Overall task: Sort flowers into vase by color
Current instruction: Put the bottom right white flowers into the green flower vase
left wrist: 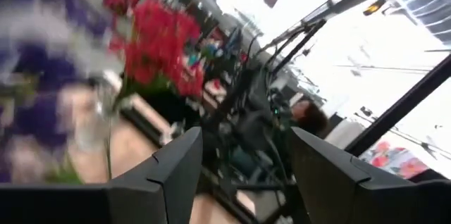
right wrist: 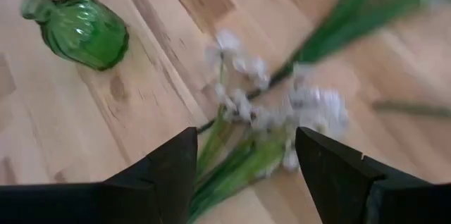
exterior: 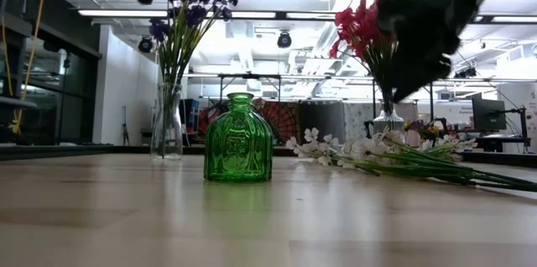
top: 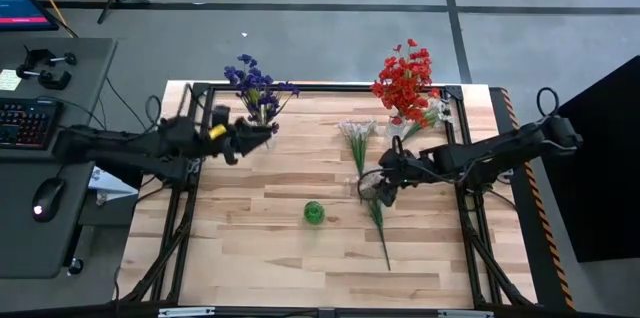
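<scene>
Right pincer (top: 378,190) spread wide, hovering just above white flowers (top: 362,163) lying flat on table (top: 250,248), nothing held. Best to drop straight onto bundled green stems, clear of blooms, close gently, lift level, then carry to green vase (top: 314,212) standing empty nearby. Left pincer (top: 262,135) also parted, moving fast beside purple flowers (top: 258,83) already in clear vase; red flowers (top: 405,80) likewise placed

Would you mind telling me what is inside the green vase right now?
Nothing shows in the green vase: no stem rises from its neck, and the glass looks empty. The white flowers lie on the table beside it, under the open right gripper.
</scene>
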You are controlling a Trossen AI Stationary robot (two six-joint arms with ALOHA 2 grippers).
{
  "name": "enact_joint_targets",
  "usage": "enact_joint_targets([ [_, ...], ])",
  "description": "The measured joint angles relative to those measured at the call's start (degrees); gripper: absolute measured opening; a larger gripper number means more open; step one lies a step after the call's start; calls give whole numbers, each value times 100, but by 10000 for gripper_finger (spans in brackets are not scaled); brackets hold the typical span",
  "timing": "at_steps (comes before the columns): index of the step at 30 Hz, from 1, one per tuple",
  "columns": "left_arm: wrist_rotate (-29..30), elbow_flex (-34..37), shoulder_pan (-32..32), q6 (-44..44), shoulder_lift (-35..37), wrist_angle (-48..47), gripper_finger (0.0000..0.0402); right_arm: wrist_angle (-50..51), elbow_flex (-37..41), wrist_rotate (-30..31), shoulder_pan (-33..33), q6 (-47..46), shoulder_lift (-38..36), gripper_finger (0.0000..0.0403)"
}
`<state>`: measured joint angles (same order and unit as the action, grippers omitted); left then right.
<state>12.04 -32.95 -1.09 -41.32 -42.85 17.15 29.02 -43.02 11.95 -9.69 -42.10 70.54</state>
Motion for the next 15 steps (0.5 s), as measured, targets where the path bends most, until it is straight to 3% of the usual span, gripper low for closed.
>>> enact_joint_targets([
  [4, 203, 146, -621, -574, 0, -457, 197, -127, 407, -518, 0, -794, -240, 229],
  [8, 347, 136, -1220, -1166, 0, -1814, 197, -320, 699, -1324, -87, -1195, -234, 229],
  [11, 653, 142, -1625, -1623, -29, -2999, 197, -548, 799, -1467, -244, -1637, -216, 229],
  [15, 912, 142, -2057, -1946, -257, -3896, 197, -750, 757, -1505, -582, -2041, -173, 229],
])
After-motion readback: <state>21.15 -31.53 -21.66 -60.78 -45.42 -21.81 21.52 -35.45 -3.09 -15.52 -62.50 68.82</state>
